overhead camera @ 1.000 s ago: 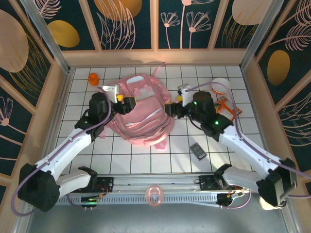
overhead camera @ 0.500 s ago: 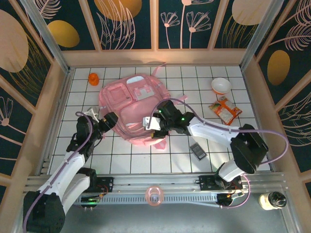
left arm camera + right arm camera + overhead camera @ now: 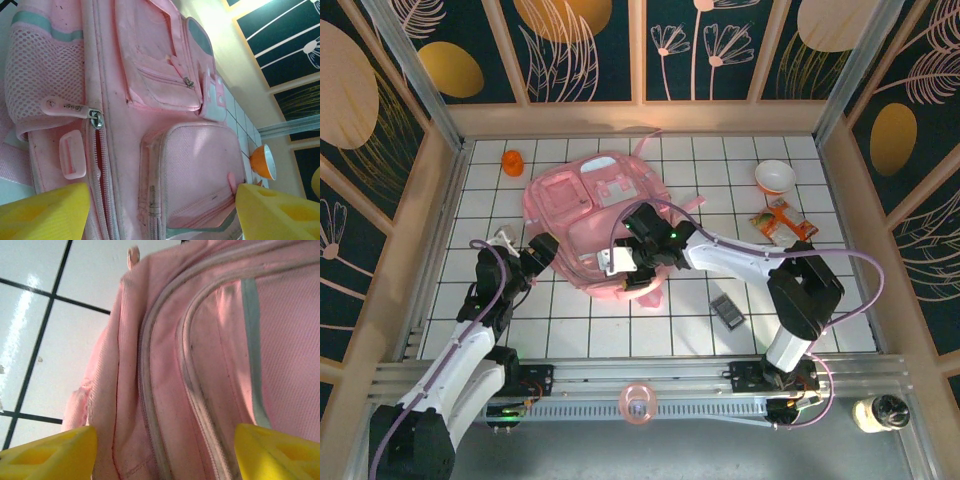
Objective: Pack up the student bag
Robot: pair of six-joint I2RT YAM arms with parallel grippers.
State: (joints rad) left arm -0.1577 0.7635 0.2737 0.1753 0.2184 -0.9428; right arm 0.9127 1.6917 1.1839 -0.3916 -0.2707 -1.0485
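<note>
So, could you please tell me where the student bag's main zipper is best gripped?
Probably the long pink pull tab, not the metal slider. It sticks out sideways over the mesh pocket, so come from the mesh side and pinch its free end.

Left gripper point(image 3: 548, 246) drawn back from the top of the student bag point(image 3: 582, 205) to its left edge, right gripper point(image 3: 632, 278) brought across from beside the bowl point(image 3: 774, 176) to the bag's near edge, bag laid flatter and spread wider, bowl and snack packet point(image 3: 782, 224) uncovered.
</note>
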